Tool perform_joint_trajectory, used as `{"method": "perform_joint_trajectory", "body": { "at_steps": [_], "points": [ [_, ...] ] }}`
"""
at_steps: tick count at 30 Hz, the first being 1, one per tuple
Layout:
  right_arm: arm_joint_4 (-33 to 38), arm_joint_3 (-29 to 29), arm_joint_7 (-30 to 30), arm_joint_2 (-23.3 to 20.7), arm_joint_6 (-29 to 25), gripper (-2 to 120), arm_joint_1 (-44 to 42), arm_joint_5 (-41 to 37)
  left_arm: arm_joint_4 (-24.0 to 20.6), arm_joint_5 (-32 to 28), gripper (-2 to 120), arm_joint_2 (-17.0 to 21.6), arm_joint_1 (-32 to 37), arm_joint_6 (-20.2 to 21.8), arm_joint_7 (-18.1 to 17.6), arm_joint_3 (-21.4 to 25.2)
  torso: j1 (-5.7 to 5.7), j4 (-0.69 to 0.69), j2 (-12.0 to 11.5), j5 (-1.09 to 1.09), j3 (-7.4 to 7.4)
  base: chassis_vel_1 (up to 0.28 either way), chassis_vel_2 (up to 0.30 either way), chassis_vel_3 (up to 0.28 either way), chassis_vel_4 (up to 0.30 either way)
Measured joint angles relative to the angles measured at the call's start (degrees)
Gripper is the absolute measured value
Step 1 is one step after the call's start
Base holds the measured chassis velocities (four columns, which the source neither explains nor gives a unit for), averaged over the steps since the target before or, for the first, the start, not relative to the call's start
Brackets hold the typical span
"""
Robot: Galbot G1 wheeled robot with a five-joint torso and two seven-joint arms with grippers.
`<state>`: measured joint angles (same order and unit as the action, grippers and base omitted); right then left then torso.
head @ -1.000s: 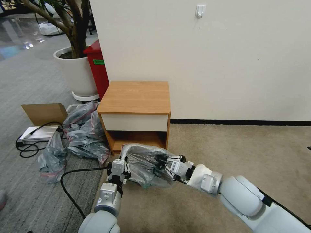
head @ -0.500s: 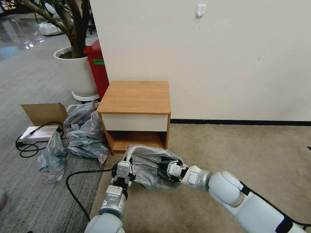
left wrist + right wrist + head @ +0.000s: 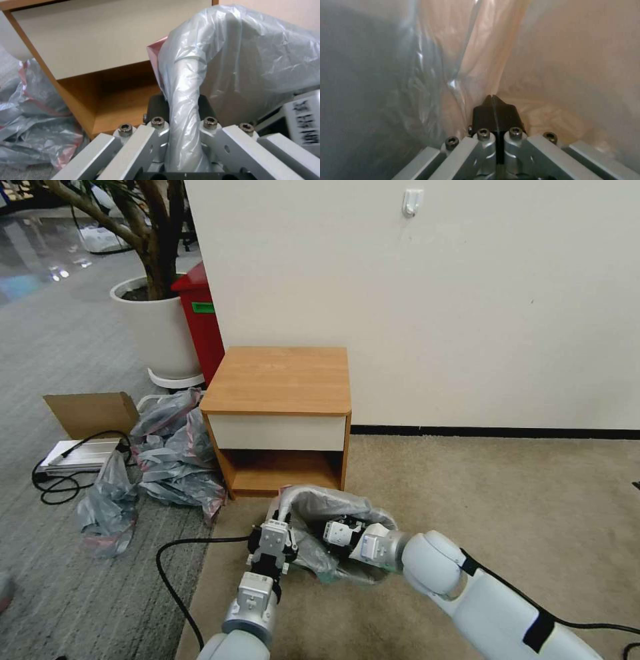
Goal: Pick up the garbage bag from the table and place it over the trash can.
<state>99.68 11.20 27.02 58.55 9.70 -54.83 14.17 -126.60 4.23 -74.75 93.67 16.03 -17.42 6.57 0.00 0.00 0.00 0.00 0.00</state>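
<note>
Both claws closed: left claw (image 3: 272, 541) pinches the garbage bag (image 3: 333, 510); right claw (image 3: 331, 531) inside it.

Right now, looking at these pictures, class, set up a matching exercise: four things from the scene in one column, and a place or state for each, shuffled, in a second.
Things:
1. garbage bag
2. left gripper
3. right gripper
4. table

Places or states:
A. shut, pushed inside the bag
B. against the wall, top bare
C. draped over the trash can by the table
D. shut on a gathered fold of the bag

Pairs: 1-C, 2-D, 3-A, 4-B
</note>
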Motion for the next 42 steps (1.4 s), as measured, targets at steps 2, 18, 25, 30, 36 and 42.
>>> {"method": "perform_joint_trajectory", "body": {
  "at_steps": [2,18,25,30,36,42],
  "points": [
    [-0.5,-0.1,-0.1,0.2,-0.3,0,-0.2,0.0,-0.1,0.0,5,0.0,0.2,0.0,0.0,0.1,0.00,0.00,0.0,0.00,0.00,0.000,0.000,0.000,0.000],
    [17.9,-15.8,-3.3,-5.2,-4.9,0,-15.9,-12.5,-1.3,-27.7,5,-0.2,-3.2,10.3,-7.3,7.0,0.00,-0.01,0.0,0.00,0.00,0.000,0.000,0.000,0.000],
    [24.1,-22.6,-10.6,0.8,-6.8,12,-22.0,-23.3,-1.5,-45.9,5,0.9,-4.7,17.9,-7.7,12.1,0.00,-0.01,0.0,0.00,0.00,0.000,0.000,0.000,0.000],
    [23.7,-25.4,-11.3,9.3,-10.3,30,-27.8,-23.4,1.5,-47.9,5,2.4,-5.1,18.8,-2.6,14.5,0.00,0.00,0.0,-0.01,-0.01,0.000,0.000,0.000,0.000],
    [21.2,-26.0,-10.3,13.7,-13.6,54,-30.5,-21.7,4.6,-47.7,5,2.4,-4.7,19.7,-1.2,14.6,0.00,0.00,0.0,-0.01,0.00,0.000,0.000,0.000,0.000],
    [18.7,-26.5,-9.6,15.4,-14.6,74,-30.5,-21.4,5.3,-46.0,6,2.3,-4.3,20.0,-0.3,13.9,0.00,0.00,0.0,-0.01,0.00,0.000,0.000,0.000,0.000]
  ]
}}
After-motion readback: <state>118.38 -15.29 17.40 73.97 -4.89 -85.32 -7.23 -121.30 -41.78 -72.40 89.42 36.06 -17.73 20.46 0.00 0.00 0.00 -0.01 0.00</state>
